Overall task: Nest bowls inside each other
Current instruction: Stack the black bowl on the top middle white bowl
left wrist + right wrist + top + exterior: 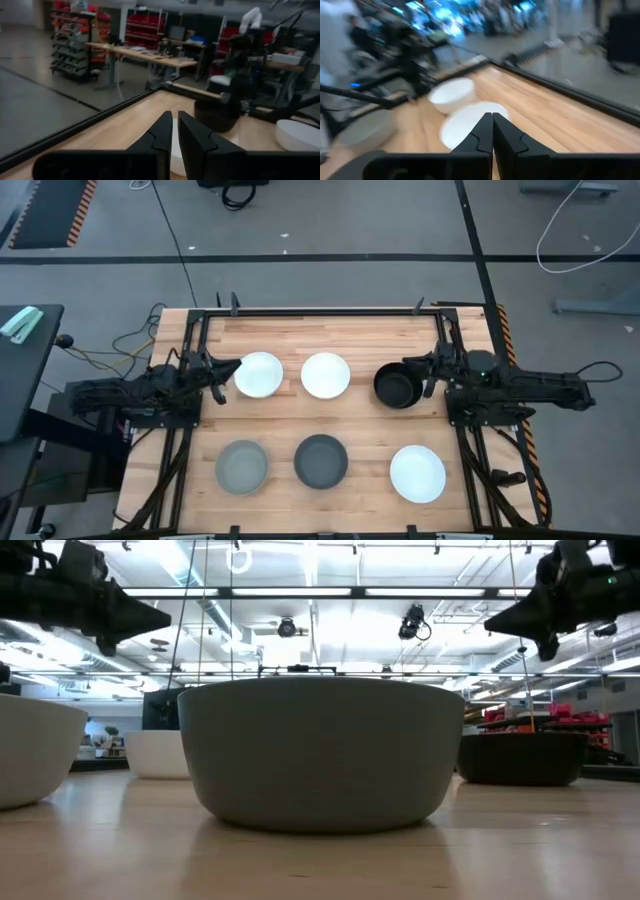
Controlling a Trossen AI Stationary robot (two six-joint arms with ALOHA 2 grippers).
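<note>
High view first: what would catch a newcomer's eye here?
Six round shallow bowls sit apart in two rows of three on the wooden table, none nested yet. The black bowl ends the far row, right beside the right gripper; the light grey bowl, dark grey bowl and a white bowl form the near row. The left gripper, fingers shut, hovers at another white bowl.

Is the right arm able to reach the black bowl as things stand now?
Probably yes. The right gripper, fingers shut, hangs over the black bowl's rim, and nothing lies between them. The nearest white bowl sits apart from it.
</note>
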